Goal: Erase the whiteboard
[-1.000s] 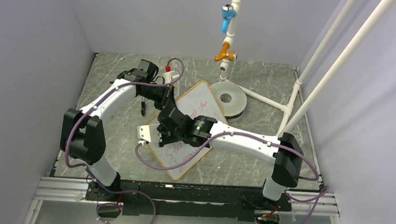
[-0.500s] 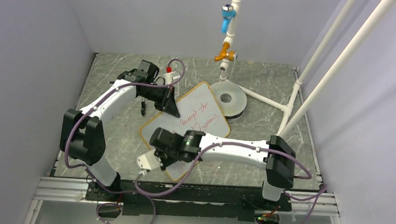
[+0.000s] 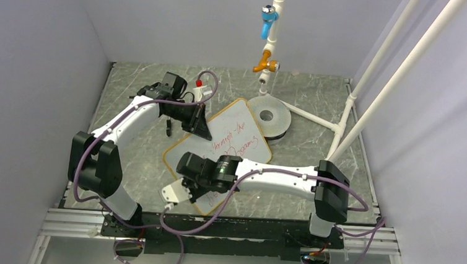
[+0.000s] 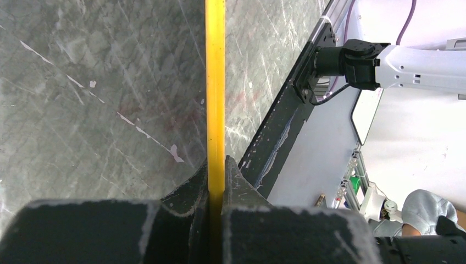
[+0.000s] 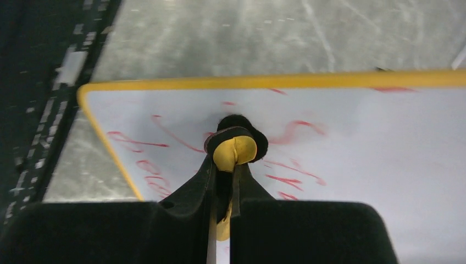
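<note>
The whiteboard (image 3: 238, 131) is held slanted above the table, orange-framed, with red handwriting across it. My left gripper (image 3: 201, 126) is shut on its far-left edge; the left wrist view shows the yellow frame (image 4: 215, 82) clamped between the jaws of the left gripper (image 4: 215, 165). My right gripper (image 3: 198, 189) is over the board's near corner, shut on a small yellow-and-black eraser (image 5: 235, 149). In the right wrist view the right gripper (image 5: 222, 165) presses the eraser onto the whiteboard (image 5: 362, 143) among red strokes.
A round grey disc (image 3: 270, 117) sits just behind the board. White pipes with a blue valve (image 3: 267, 17) and an orange valve (image 3: 264, 63) hang above it; slanted pipes stand at the right. A black pen (image 3: 168, 126) lies near the left gripper.
My right gripper has slid with the eraser from the board's middle down to its near corner. The left gripper still clamps the board's edge.
</note>
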You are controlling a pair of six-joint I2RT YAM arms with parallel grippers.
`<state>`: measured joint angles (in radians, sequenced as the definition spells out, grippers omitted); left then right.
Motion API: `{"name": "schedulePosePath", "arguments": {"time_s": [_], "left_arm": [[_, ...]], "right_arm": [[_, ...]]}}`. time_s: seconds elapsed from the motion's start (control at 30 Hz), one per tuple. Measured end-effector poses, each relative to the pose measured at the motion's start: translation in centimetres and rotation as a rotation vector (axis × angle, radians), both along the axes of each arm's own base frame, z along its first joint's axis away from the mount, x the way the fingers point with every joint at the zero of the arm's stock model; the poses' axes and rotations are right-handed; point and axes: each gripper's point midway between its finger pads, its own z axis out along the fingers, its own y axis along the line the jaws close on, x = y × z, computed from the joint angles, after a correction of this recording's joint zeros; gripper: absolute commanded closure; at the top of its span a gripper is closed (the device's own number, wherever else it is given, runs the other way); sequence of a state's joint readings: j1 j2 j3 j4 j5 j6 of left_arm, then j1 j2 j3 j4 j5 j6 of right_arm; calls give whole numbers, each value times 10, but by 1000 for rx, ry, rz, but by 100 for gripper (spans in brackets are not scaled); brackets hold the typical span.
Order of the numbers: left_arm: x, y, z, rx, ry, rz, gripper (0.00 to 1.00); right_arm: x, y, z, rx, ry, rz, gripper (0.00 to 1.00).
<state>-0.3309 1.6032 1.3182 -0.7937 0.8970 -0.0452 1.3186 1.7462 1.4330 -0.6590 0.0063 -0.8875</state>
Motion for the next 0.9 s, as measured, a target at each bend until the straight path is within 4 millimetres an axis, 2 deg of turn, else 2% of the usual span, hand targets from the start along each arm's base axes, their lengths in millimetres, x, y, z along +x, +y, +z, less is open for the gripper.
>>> {"name": "schedulePosePath", "arguments": {"time_s": [0.13,0.23,0.3,0.5,0.57,0.73,0.9], "left_arm": [[-1,0,2,-3,-4,-1,100],[-2,0,3,-5,-13,-6,100],[0,0,3,-6,-19,-6,100],[1,1,3,-6,-29,-7,100],[2,1,3,-8,-35,-9,100],[2,1,3,-9,-39,-13,100],[2,1,3,-11,-39,-13,100]], "right_arm": [[-22,-10,-22,-76,26,48,100],[-22,-5,-24,-89,24,37,100],[-17,3,-17,-75,24,11,100],[10,32,24,59,-20,-82,100],[12,34,26,74,-20,-96,100],[7,30,18,76,-20,-78,100],[-12,14,-10,-2,-6,-32,100]]}}
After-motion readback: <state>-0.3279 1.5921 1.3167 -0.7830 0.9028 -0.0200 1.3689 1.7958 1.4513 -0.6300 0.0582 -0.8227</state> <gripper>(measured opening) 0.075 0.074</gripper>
